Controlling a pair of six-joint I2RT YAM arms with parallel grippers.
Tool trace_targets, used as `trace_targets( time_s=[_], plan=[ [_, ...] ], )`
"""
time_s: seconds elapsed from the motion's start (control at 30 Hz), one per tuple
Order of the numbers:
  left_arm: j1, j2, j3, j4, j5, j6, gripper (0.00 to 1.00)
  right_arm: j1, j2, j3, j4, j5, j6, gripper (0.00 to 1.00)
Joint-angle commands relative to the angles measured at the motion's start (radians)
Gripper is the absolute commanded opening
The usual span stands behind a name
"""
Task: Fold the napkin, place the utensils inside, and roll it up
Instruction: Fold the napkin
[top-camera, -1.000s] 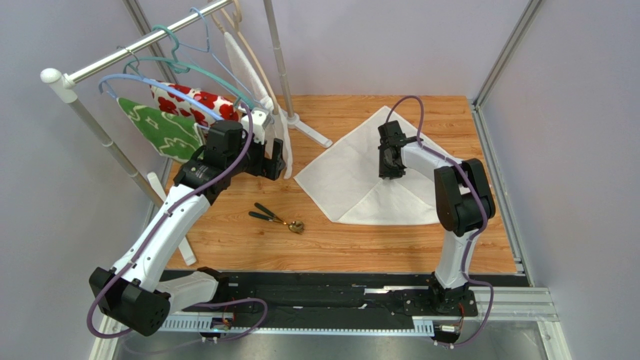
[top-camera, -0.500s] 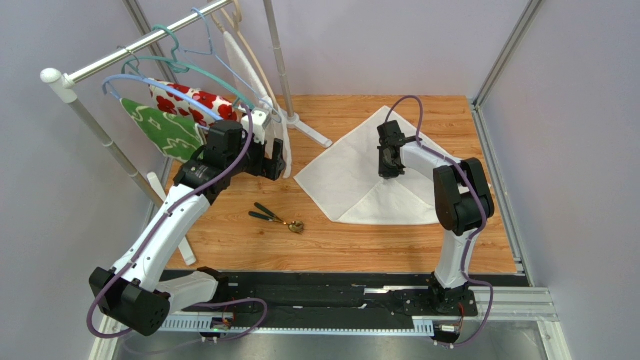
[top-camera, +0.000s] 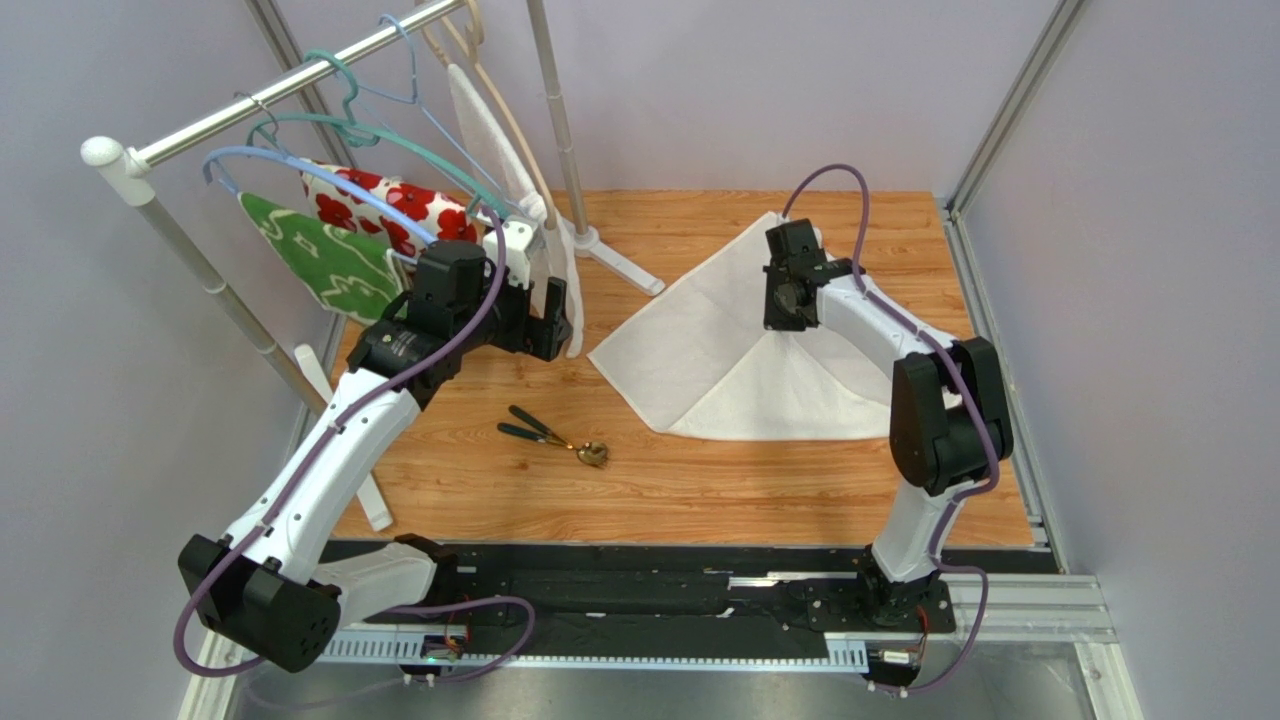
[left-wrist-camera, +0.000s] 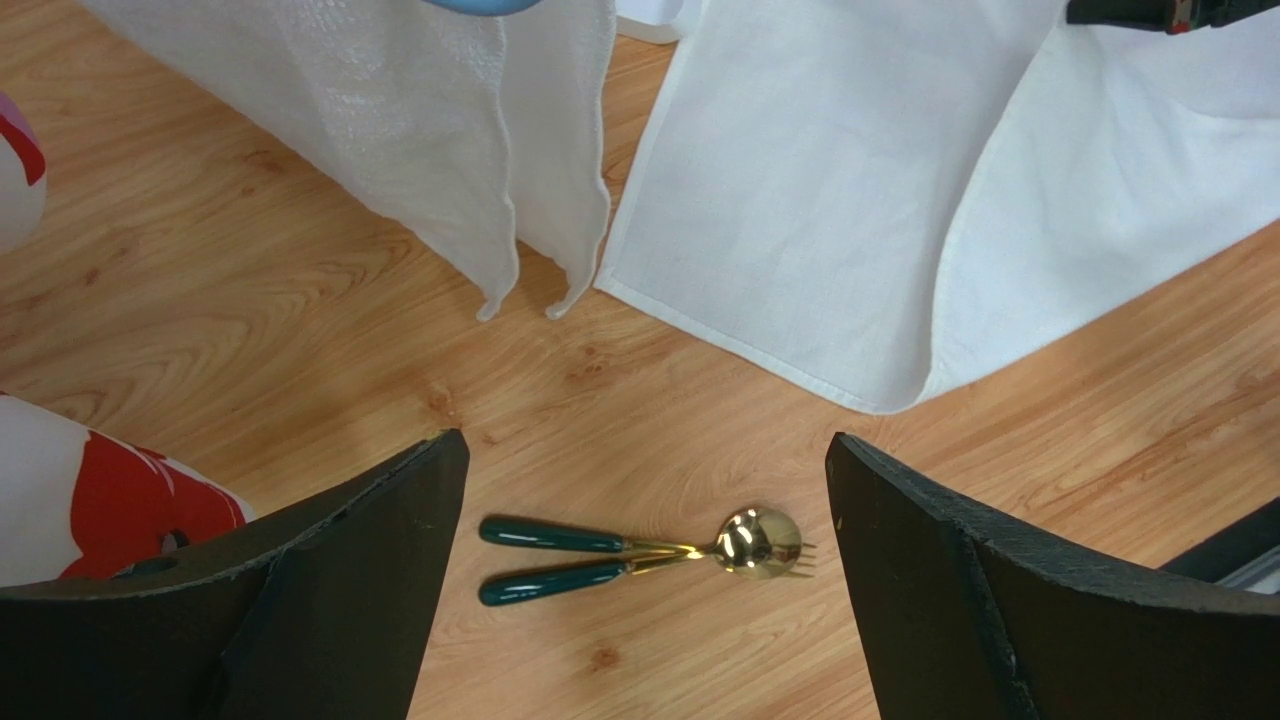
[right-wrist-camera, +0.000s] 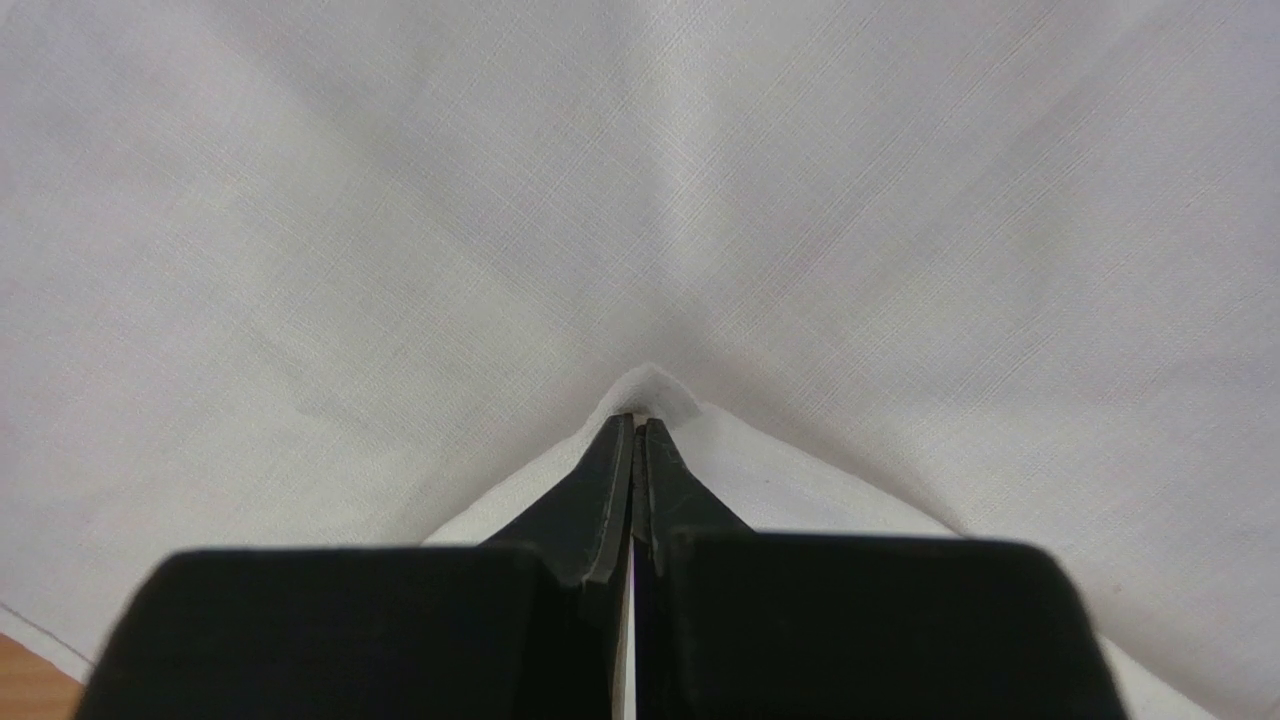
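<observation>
Off-white cloth, the napkin (top-camera: 699, 360), is lying on the wooden table (top-camera: 676, 488), tenting up where the right gripper (top-camera: 783, 315) is pinching a small fold of it between jaws pressed tight together. Left of the napkin, near but not touching, the utensils (top-camera: 553, 437) are lying side by side. Above them the left gripper (top-camera: 559, 323) is hovering, jaws spread wide around nothing, beside a textured white cloth (left-wrist-camera: 451, 135) hanging just left of the napkin.
</observation>
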Motion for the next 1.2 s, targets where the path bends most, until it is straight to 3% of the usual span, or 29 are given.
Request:
trace_targets(
  time_s=[0.0, 0.87, 1.17],
  plan=[
    [0.005, -0.01, -0.001, 0.015, -0.004, -0.008, 0.98, -0.014, 0.025, 0.094, 0.008, 0.04, -0.003, 0.0],
    [0.005, 0.048, -0.004, 0.014, -0.007, 0.002, 0.98, -0.138, 0.658, 0.921, 0.06, 0.055, 0.047, 0.0],
    [0.005, 0.071, -0.002, 0.012, -0.013, 0.005, 0.98, -0.16, 0.763, 1.029, 0.131, 0.014, 0.104, 0.0]
  ],
)
